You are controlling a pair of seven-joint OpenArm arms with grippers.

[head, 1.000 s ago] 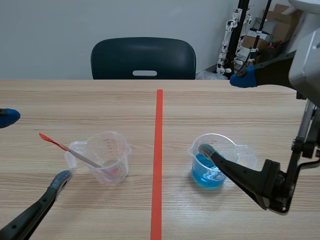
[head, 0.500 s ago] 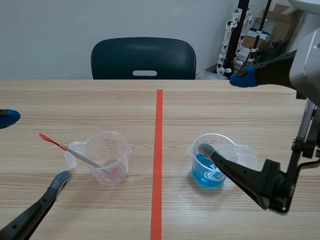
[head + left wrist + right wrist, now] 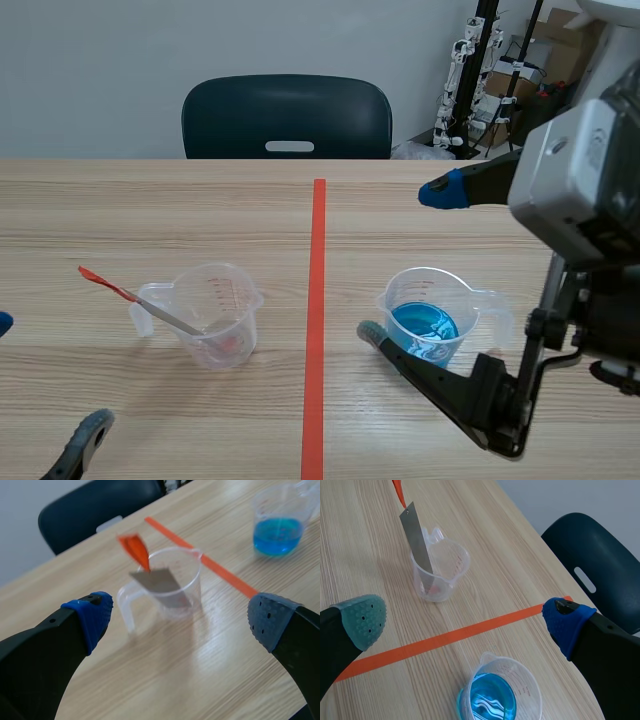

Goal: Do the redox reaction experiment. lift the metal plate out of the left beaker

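Observation:
The left beaker (image 3: 218, 318) is clear plastic and stands left of the tape line. A grey metal plate (image 3: 172, 318) leans in it, its red tag (image 3: 98, 278) sticking out over the rim to the left. My left gripper (image 3: 48, 375) is open near the table's front edge, short of that beaker. In the left wrist view the beaker (image 3: 189, 575) and plate (image 3: 159, 584) sit ahead of the open left gripper (image 3: 180, 621). My right gripper (image 3: 405, 260) is open, one finger beside the blue-liquid beaker (image 3: 430, 318). The right wrist view has the plate (image 3: 417, 542) ahead of the right gripper (image 3: 465, 620).
An orange-red tape line (image 3: 318, 300) runs down the table's middle. A dark chair (image 3: 288, 115) stands behind the far edge. Cluttered equipment and boxes (image 3: 510, 70) stand at the back right. The blue-liquid beaker (image 3: 502, 692) lies under the right gripper.
My right gripper has shifted toward the middle and the near edge. The left gripper has pulled back toward the near edge. Beakers and plate stay put.

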